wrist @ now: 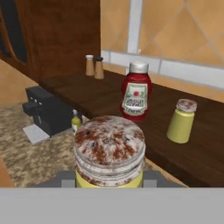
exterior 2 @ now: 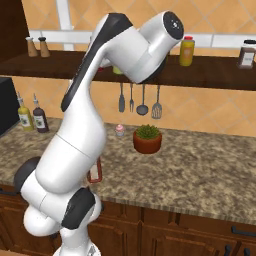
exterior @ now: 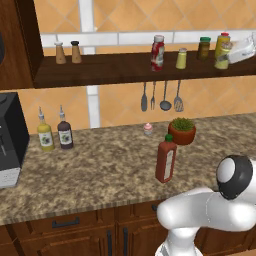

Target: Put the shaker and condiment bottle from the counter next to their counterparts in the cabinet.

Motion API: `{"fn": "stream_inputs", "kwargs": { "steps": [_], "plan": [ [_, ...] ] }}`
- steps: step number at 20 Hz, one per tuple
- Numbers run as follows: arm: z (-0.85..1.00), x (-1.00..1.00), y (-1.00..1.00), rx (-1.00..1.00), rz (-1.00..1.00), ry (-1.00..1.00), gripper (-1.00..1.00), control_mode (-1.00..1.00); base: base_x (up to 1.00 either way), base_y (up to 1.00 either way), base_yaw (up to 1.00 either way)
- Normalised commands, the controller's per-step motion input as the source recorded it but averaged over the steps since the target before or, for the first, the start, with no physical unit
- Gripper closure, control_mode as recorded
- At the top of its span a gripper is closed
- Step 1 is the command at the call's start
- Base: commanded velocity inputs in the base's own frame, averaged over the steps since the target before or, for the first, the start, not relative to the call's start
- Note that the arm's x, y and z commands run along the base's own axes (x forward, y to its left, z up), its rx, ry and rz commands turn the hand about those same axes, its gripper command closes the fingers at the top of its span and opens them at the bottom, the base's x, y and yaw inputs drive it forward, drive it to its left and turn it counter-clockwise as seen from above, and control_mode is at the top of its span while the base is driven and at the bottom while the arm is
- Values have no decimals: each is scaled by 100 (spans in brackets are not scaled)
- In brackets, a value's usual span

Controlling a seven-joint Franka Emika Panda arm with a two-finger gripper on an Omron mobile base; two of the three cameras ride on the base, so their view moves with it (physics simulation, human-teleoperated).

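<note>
gripper [wrist: 109, 186] clamped on shaker [wrist: 109, 151] | twin shaker [wrist: 181, 121] on cabinet [wrist: 78, 89]

Both base views look forward and down from behind the arm, left and right, sharing the worktop [exterior: 100, 170], the cabinet [exterior: 110, 70] shelf and the potted plant [exterior: 182, 131]. The hand view sits close above the shaker [wrist: 109, 151], facing along the shelf.
</note>
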Motion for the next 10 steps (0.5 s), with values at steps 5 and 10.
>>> {"fn": "stream_inputs", "kwargs": {
  "steps": [5, 10],
  "plan": [
    [0, 61, 0, 0, 0, 0, 100, -100, 0, 0, 0],
    [-5, 1, 0, 0, 1, 0, 100, -100, 0, 0, 0]
  ]
}}
